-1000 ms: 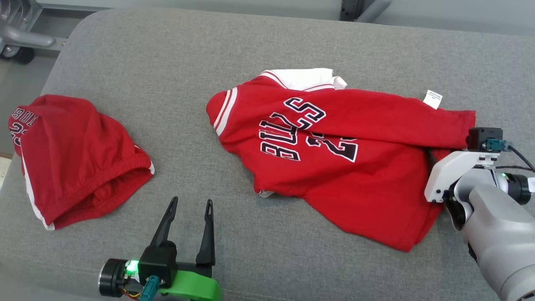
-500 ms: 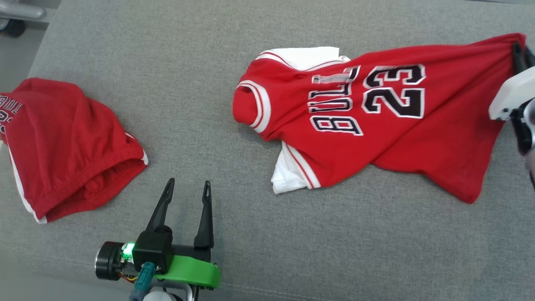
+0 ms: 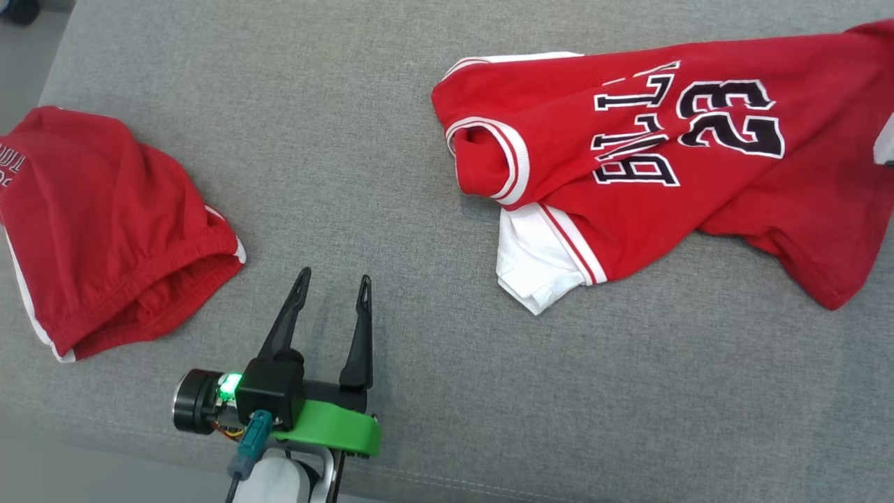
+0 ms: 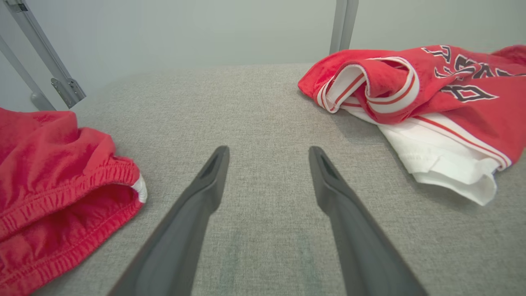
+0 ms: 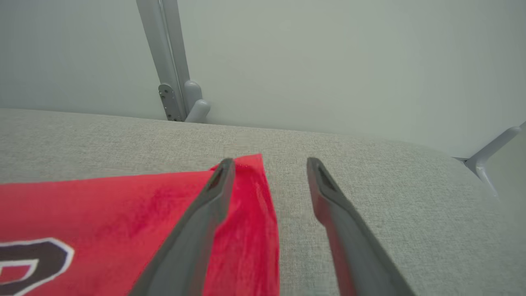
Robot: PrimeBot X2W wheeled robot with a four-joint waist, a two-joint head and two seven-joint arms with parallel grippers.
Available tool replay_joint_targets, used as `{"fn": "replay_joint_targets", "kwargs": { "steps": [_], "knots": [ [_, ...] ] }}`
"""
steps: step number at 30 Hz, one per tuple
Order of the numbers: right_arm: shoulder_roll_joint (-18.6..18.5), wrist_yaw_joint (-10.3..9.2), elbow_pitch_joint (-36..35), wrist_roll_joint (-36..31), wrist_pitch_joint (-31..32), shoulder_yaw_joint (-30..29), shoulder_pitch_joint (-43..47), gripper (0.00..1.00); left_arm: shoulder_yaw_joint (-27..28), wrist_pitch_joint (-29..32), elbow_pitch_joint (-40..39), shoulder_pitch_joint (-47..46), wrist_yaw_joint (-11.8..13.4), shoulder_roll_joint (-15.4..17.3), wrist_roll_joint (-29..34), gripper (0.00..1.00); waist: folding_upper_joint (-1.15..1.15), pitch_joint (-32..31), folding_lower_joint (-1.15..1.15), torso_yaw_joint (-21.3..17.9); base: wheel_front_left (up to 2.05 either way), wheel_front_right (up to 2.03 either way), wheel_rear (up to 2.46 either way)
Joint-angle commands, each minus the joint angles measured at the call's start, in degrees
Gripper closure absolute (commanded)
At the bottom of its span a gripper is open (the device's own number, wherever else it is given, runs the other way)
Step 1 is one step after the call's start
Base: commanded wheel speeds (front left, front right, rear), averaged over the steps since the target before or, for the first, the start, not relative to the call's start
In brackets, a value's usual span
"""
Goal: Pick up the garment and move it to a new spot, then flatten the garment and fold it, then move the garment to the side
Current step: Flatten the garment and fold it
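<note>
The garment, a red jersey [image 3: 628,140] with "BULLS 23" in black and white trim, lies stretched out at the upper right of the grey cushion, a white inner layer poking out at its lower left. The left wrist view shows its collar end [image 4: 431,82] at the upper right. My right gripper [image 5: 270,161] stands open over the jersey's far corner [image 5: 123,213], with the cloth lying flat under its left finger and nothing gripped. My left gripper [image 3: 334,276] is open and empty near the cushion's front, between the jersey and the shorts, as the left wrist view [image 4: 268,150] also shows.
Red shorts [image 3: 105,230] lie crumpled at the cushion's left side, close to my left gripper [image 4: 49,176]. The grey cushion [image 3: 419,384] has its front seam at the bottom. Grey metal posts [image 5: 164,61] and a pale wall stand behind the cushion.
The right gripper shut on the jersey's end, pulled it out to the right so "23" shows, then let go. The head camera has shifted. The left gripper stayed open.
</note>
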Motion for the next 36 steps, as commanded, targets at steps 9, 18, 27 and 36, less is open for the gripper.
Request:
{"fn": "replay_joint_targets", "kwargs": {
  "steps": [9,18,27,36],
  "knots": [
    [8.7,-0.10,-18.0,-4.3,-0.8,-6.0,16.4,0.00,0.2,0.0,5.2,-5.4,-2.3,0.0,-1.5,0.00,0.00,-4.4,-0.01,-7.6,0.00,0.00,0.00],
    [16.6,-0.10,-45.9,2.7,-0.8,1.7,37.7,0.00,-0.1,0.0,18.2,-11.8,-7.2,0.8,-1.8,0.00,0.00,-8.1,-0.01,-15.7,0.00,0.00,0.00],
    [16.9,-0.10,-63.6,8.6,-0.9,8.1,56.2,0.00,1.2,-0.1,26.0,-16.8,-6.6,1.3,-1.0,0.00,0.00,-10.1,-0.01,-21.3,0.00,0.00,0.00],
    [17.9,-0.09,-66.1,9.7,-0.9,10.5,61.0,0.00,1.2,-0.1,33.6,-21.3,-7.5,2.6,-1.1,0.82,0.00,-10.1,-0.01,-24.9,0.00,0.00,0.00]
  ]
}}
